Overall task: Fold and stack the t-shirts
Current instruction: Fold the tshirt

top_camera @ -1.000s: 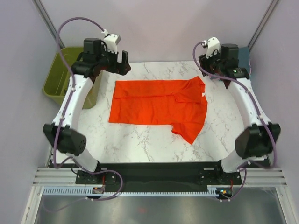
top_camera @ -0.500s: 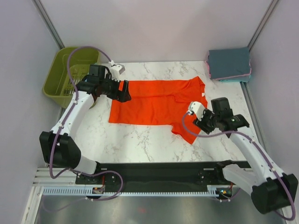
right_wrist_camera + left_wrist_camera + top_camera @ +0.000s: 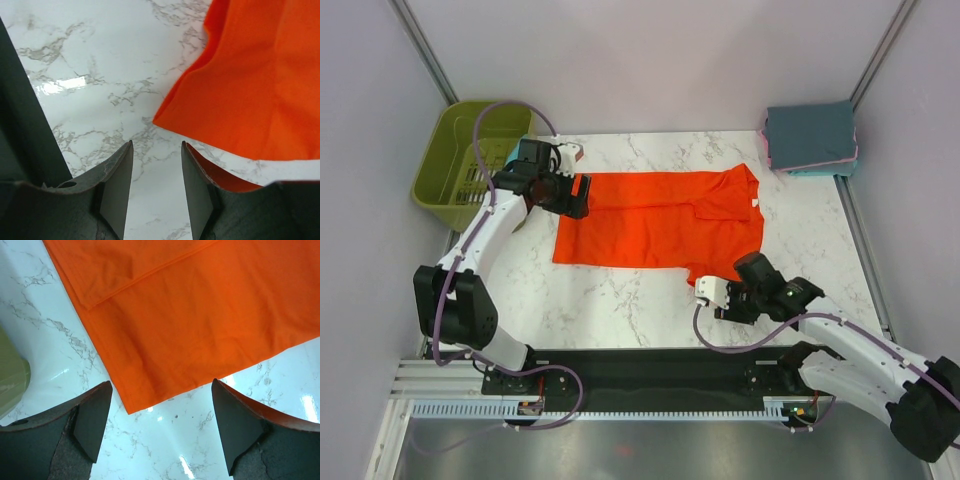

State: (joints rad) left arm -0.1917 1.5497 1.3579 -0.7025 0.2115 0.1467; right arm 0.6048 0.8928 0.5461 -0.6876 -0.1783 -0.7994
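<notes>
The orange-red t-shirt (image 3: 660, 220) lies spread across the middle of the bench (image 3: 610, 300), partly folded, with one sleeve (image 3: 728, 262) jutting toward the near right. Its near-left corner (image 3: 137, 397) shows between the left jaws, which are spread wide on either side of it and hold nothing. The right jaws are low at the sleeve's near edge. They are parted with bare marble between them, and the sleeve's tip lies just beyond their tips. Some orange cloth shows beside the right-hand finger, but none of it is pinched.

Half a second ago the right arm (image 3: 850, 335) was at the right of the sleeve; it has since swung nearer and leftward. The left arm (image 3: 485, 230) has moved lower, and the shirt lies as it did.

A stack of folded shirts (image 3: 810, 135), slate-blue on top, sits at the far right corner. An olive-green basket (image 3: 455, 170) stands off the far left edge.
</notes>
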